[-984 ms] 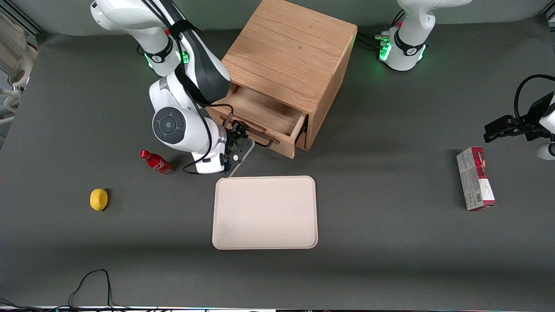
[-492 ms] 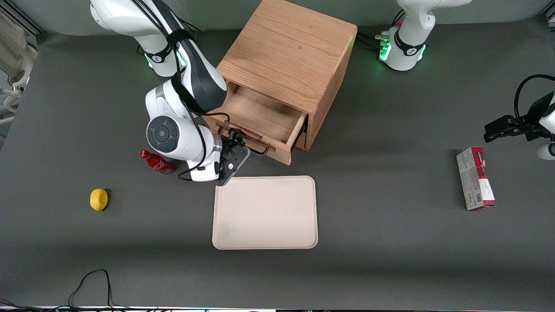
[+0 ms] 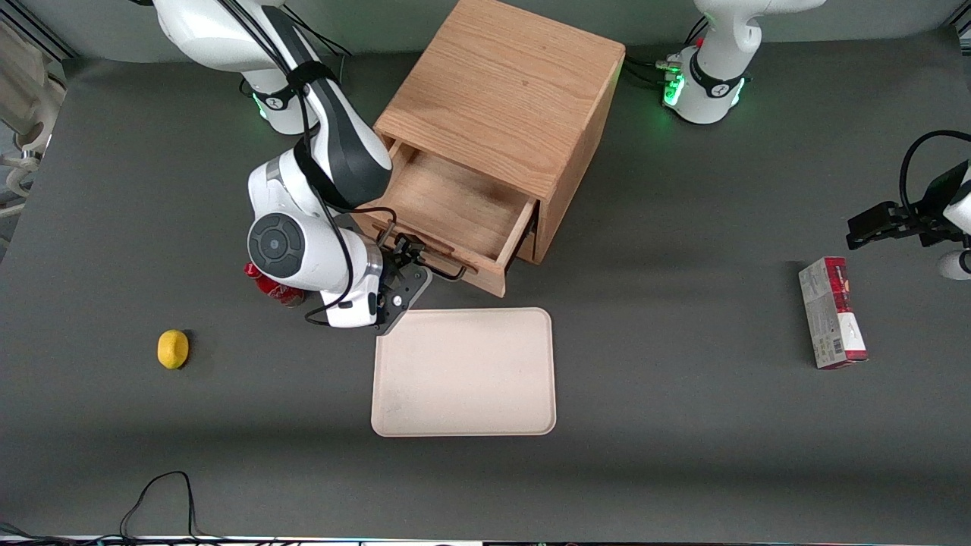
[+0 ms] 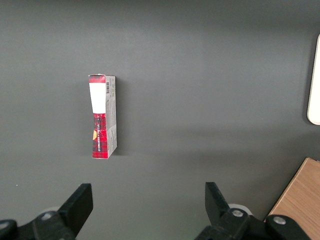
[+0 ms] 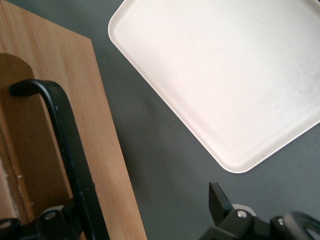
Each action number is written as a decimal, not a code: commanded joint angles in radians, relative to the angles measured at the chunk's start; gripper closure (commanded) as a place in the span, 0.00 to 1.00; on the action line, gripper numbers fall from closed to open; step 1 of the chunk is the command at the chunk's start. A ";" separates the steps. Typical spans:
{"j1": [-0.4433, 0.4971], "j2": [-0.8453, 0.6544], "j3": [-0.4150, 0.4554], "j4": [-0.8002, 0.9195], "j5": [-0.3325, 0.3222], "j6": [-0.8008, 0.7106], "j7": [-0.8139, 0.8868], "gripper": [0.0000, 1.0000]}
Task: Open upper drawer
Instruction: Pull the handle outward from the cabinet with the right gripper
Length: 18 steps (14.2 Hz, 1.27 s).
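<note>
With its box drawn well out of the oak cabinet (image 3: 516, 98), the upper drawer (image 3: 455, 208) stands open, its bare wood floor exposed and its front panel nearest the front camera. At the thin black handle (image 5: 70, 150), the gripper (image 3: 406, 262) has its fingers spread, one finger (image 5: 217, 200) apart from the bar. Just nearer the camera lies the cream tray (image 3: 464, 371); a red bottle (image 3: 271, 287) lies beside the arm.

Right wrist view: claw (image 5: 145, 220) fingers spread, black handle (image 5: 70, 150) apparently just beside one finger. Upper drawer (image 5: 107, 145) front of light wood. Cream tray (image 5: 230, 75) on grey worktop (image 5: 160, 165).
</note>
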 commanded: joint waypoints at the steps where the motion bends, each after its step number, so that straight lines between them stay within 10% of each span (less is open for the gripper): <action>1: -0.014 0.028 0.005 0.052 0.024 -0.004 -0.023 0.00; 18: -0.063 0.070 0.011 0.126 0.044 -0.006 -0.070 0.00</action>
